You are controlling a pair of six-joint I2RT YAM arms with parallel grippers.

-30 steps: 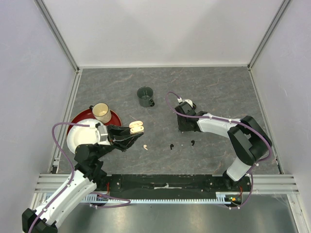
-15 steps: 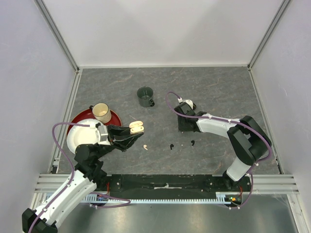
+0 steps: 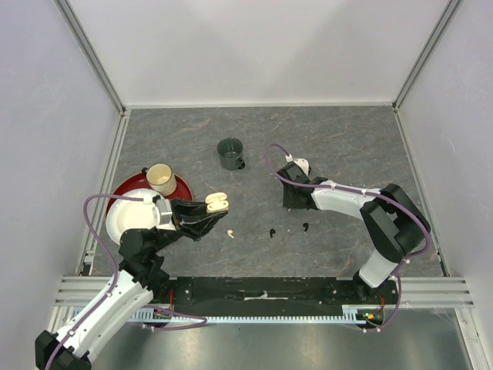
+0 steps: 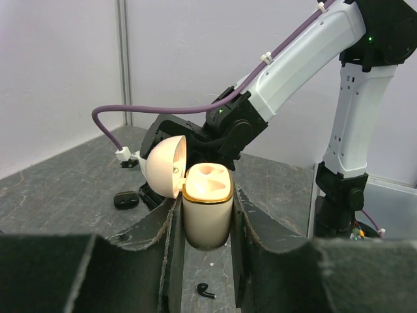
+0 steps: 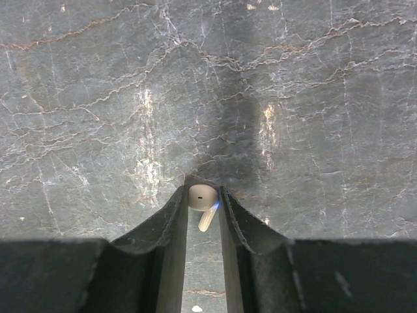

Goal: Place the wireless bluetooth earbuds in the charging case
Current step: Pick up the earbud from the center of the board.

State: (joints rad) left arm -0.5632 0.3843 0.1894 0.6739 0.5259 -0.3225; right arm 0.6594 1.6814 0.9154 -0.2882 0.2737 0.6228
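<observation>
— Cream comes first to the eye. What are we holding?
— Our left tool (image 4: 206,199) is clamped on the cream charging case (image 4: 207,225). The case stands upright between the fingers. In the wrist view its lid hangs open to the left.
— And our right tool?
— Our right tool (image 5: 202,194) points down at the grey marbled counter (image 5: 98,98). Its fingers press on either side of a cream-white earbud (image 5: 199,198), whose stem points toward the camera. We cannot tell whether this bud touches the counter.
— Where do the other buds lie?
— From above, a second cream earbud (image 3: 230,233) lies on the counter near the left tool. A black earbud (image 3: 272,233) and a second black earbud (image 3: 306,227) lie apart from each other, nearer our right arm.
— What else do we see?
— A dark green mug (image 3: 230,153) stands farther back. A red plate (image 3: 183,185) on the left carries a white plate (image 3: 127,216) and a cream cup (image 3: 161,178).
</observation>
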